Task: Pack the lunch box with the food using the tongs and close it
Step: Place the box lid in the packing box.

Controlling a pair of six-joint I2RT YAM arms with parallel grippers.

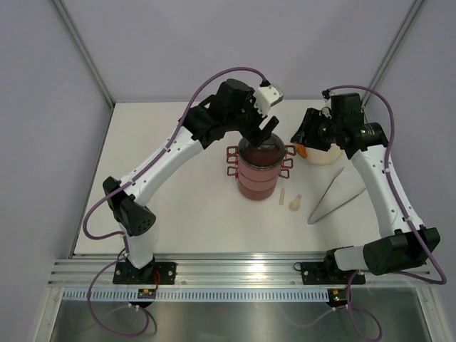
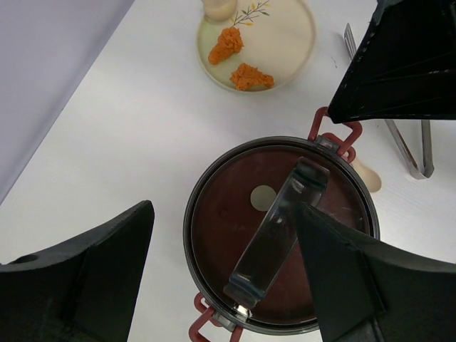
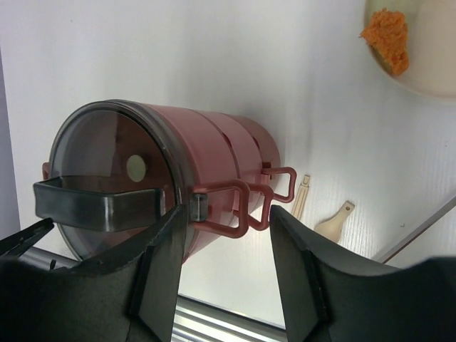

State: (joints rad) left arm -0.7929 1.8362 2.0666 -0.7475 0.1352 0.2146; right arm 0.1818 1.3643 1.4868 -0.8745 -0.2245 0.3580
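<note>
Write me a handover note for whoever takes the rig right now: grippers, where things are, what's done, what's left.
Left gripper: open, hovering over the stack's lid, holding nothing.
Right gripper: open, beside the stack's side handles, holding nothing.
Dark-red three-tier round lunch box: stacked mid-table, grey-rimmed top lid with carry handle on.
Long silver V-shaped tongs: lying on the table right of the stack, untouched.
Orange food pieces: two on the cream plate, not packed.
Small beige spoon lies near the stack.
Done: tiers stacked, lid on. Left: leftover food; whether the latches are fastened cannot be told.
</note>
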